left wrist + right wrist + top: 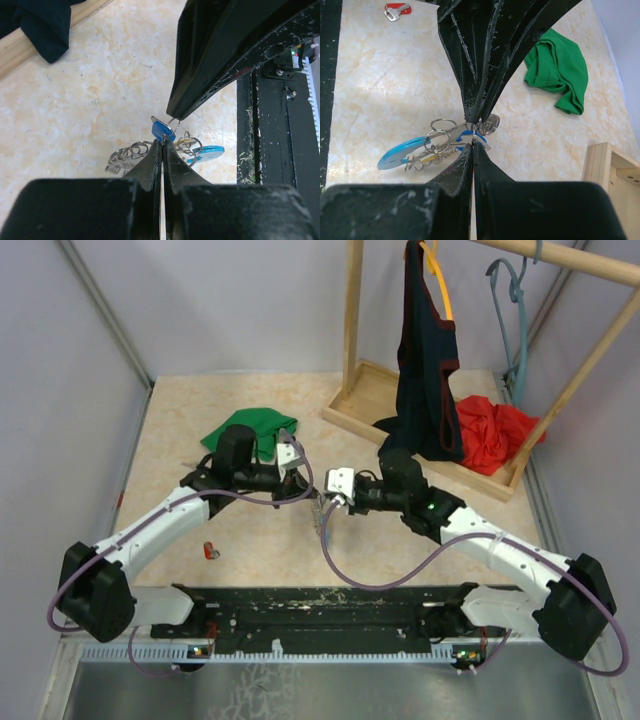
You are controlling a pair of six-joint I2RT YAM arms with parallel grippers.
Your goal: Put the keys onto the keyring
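Observation:
My two grippers meet tip to tip high above the table's middle. Shut, my left gripper (pixel 163 141) (pixel 310 497) pinches the blue key (pixel 162 130) at its lower edge. A thin wire ring runs from that key into the shut tips of my right gripper (pixel 474 145) (pixel 329 502). Below them hangs the keyring (pixel 440 137) (pixel 131 151), made of silvery rings and chain with a light blue band (pixel 400 152) (pixel 210 151). A yellow bit (pixel 432 157) shows among its coils. A red key (pixel 210 551) (pixel 397 10) lies alone on the table at the near left.
A green cloth (pixel 250 432) (pixel 560 70) lies behind the left arm. At the back right stands a wooden rack (pixel 350 405) with a dark garment (pixel 425 360) hanging from it and a red cloth (pixel 495 430) on its base. The black base rail (pixel 320 605) runs along the near edge.

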